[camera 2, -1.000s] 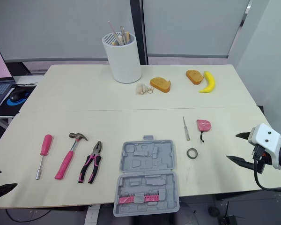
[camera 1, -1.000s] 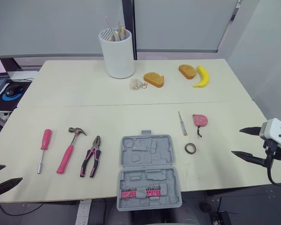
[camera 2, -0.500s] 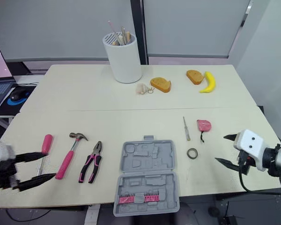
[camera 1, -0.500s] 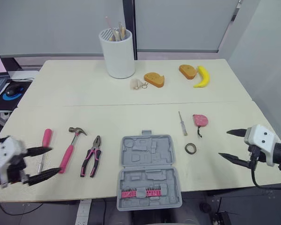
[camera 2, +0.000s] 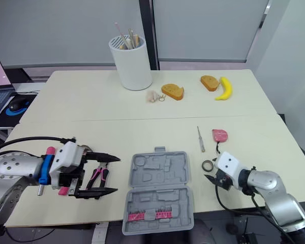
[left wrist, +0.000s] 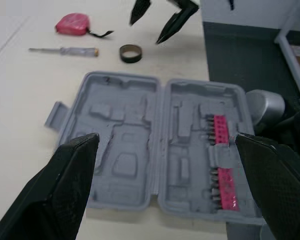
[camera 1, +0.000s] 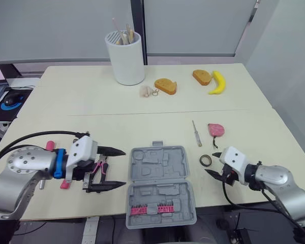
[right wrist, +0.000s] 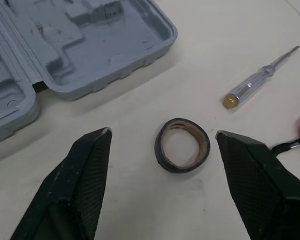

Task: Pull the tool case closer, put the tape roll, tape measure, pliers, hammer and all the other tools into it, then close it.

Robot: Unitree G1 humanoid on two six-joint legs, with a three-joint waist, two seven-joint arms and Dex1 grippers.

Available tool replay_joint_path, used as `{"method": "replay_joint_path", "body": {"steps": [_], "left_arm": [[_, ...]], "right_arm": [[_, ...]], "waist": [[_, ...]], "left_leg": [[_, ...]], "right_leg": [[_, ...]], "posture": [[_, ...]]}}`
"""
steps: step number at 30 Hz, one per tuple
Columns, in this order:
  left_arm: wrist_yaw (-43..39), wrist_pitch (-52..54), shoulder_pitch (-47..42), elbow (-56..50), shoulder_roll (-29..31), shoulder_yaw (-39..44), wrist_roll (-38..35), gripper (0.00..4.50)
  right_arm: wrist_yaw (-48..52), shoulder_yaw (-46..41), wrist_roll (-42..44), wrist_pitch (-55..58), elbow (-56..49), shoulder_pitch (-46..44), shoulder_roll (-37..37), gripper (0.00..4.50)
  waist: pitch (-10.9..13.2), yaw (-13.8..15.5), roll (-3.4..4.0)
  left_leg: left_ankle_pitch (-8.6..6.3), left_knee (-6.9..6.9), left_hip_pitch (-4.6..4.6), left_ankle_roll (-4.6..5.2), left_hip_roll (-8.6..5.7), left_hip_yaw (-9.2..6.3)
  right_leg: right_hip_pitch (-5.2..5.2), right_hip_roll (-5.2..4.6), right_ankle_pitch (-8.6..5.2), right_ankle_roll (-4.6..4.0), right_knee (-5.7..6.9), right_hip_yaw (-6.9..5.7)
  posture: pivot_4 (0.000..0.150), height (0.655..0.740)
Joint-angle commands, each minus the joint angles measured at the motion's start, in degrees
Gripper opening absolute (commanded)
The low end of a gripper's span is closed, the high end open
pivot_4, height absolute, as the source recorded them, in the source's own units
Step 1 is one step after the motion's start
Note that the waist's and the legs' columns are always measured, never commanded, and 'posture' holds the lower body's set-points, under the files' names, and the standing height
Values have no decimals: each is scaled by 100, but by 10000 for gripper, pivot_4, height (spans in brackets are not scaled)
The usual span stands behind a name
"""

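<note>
Left arm lies low over the front-left of the cream tabletop (camera 1: 142, 117). Left gripper (camera 1: 124, 167) is spread wide and empty, tips just beside the left wall of the open grey plastic tool case (camera 1: 160, 185) at mid front edge. Right arm is bent in from the right edge. Right gripper (camera 1: 210, 162) is spread wide and empty, with the dark tape roll (right wrist: 182, 167) just ahead between its fingers, untouched. Pink tape measure (camera 1: 216, 129) and thin clear-handled screwdriver (camera 1: 195, 133) lie behind the roll. White cylindrical holder (camera 1: 125, 57) stands near the back edge.

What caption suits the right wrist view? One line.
Open right gripper aimed at dark tape roll beside open grey plastic tool case.

Left claw (camera 1: 123, 167) partly hides pliers (camera 1: 98, 168) and hammer (camera 1: 65, 184).
</note>
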Motion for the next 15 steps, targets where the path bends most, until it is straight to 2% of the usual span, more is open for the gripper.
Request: {"method": "replay_joint_path", "body": {"steps": [1, 15], "left_arm": [[30, 131, -269, -425, -110, -173, -277, 45000], [-37, -166, -214, -363, -214, -316, -63, 45000]], "right_arm": [[-180, 115, -105, 210, 85, -191, 155, 35860], [-173, 655, -462, 166, 696, -638, 350, 35860]], "waist": [[0, 6, 0], [0, 3, 0]], "left_leg": [[0, 0, -1, 0, 0, 0], [0, 3, 3, 0, 6, -2]], "right_leg": [[0, 1, 1, -1, 0, 1], [-1, 25, 4, -7, 2, 6]], "posture": [[1500, 7337], [1500, 7337]]}}
